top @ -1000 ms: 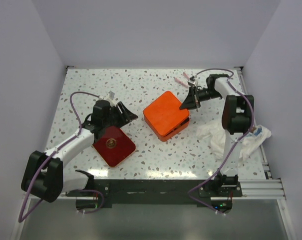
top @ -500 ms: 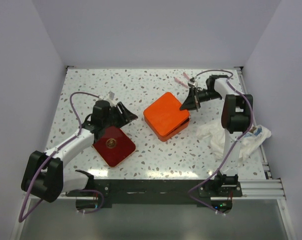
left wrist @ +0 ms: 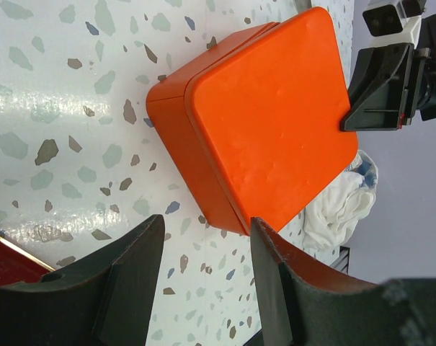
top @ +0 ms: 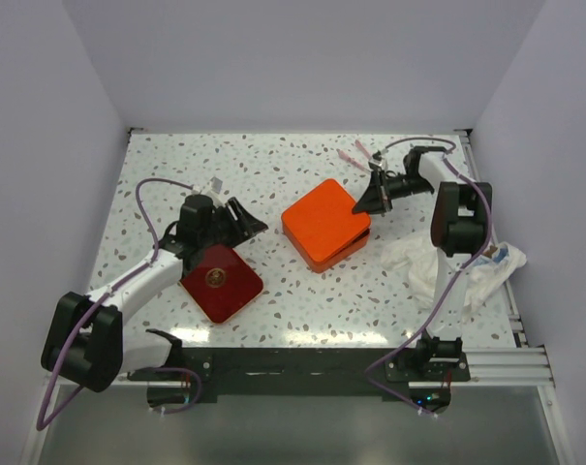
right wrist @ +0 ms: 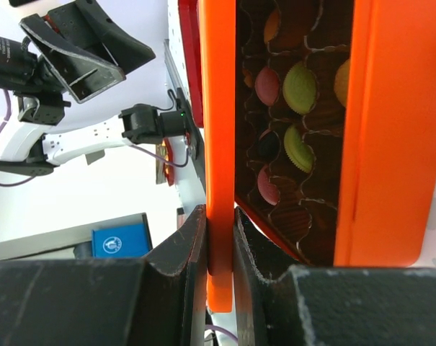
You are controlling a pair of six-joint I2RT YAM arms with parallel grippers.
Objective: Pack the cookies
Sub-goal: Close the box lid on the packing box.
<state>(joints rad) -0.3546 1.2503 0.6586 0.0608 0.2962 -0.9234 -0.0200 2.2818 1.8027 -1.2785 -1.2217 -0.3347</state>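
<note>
An orange box (top: 323,225) sits mid-table. My right gripper (top: 368,201) is shut on the edge of its orange lid (right wrist: 219,108), which stands a little apart from the base (right wrist: 394,130). Through that gap the right wrist view shows the cookies in a brown paper tray: green (right wrist: 300,86), pink (right wrist: 268,85) and dark ones. In the left wrist view the box (left wrist: 275,115) looks closed from above. My left gripper (left wrist: 203,281) is open over bare table just left of the box, holding nothing.
A dark red square lid (top: 221,281) lies under the left arm near the front. A crumpled white cloth (top: 447,266) lies by the right arm. Small pink items (top: 355,155) rest at the back right. Walls enclose the table.
The right gripper has drawn slightly to the right with the lid edge, and the orange box has shifted a little with it. The left arm has not moved.
</note>
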